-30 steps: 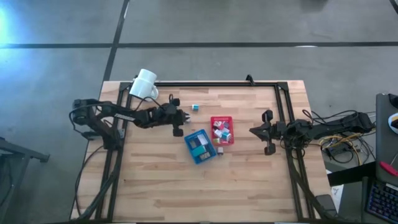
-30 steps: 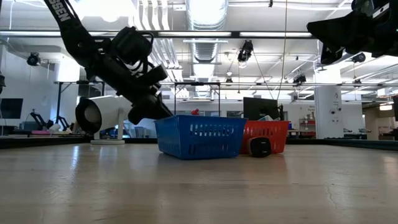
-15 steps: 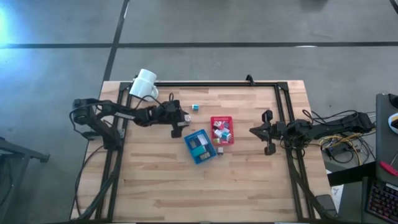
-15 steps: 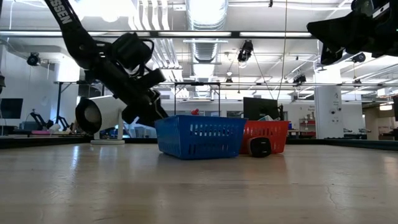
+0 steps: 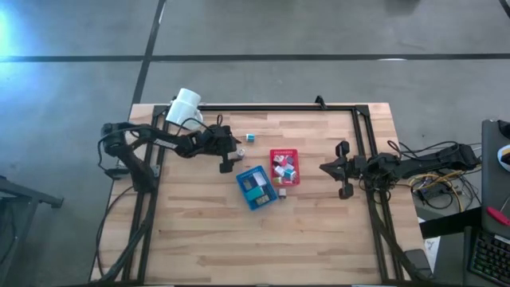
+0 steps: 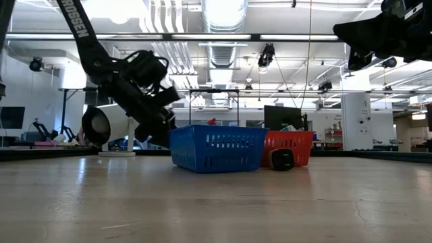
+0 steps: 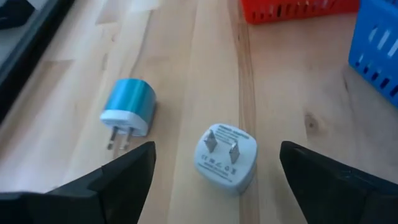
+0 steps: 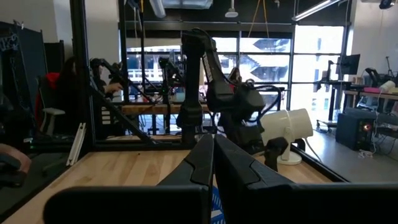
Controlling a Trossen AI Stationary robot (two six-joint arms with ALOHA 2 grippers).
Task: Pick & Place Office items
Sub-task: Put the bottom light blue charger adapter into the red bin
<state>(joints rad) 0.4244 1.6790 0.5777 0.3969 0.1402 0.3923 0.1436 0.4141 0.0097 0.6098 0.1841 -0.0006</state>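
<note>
items: white plug (image 7: pixel 226 155) and teal plug (image 7: pixel 130 106) loose on bench (image 5: pixel 319 215), far-left of trays | binned: several in red tray (image 5: pixel 284 152), blue tray (image 5: pixel 256 188) | left tool (image 7: pixel 214 186) spread over white plug, nothing held | right tool (image 8: pixel 213 163) pressed together, parked right | judged: partly done

- Bare wood lies all around the white plug adapter (image 7: pixel 226 157) between the left gripper's (image 7: pixel 214 177) spread fingers.
- The teal plug adapter (image 7: pixel 129 109) lies just beside it, apart.
- The blue tray (image 5: pixel 256 187) and red tray (image 5: pixel 284 167) stand to the right and nearer.
- The white lamp-like cylinder stands behind the left arm.
</note>
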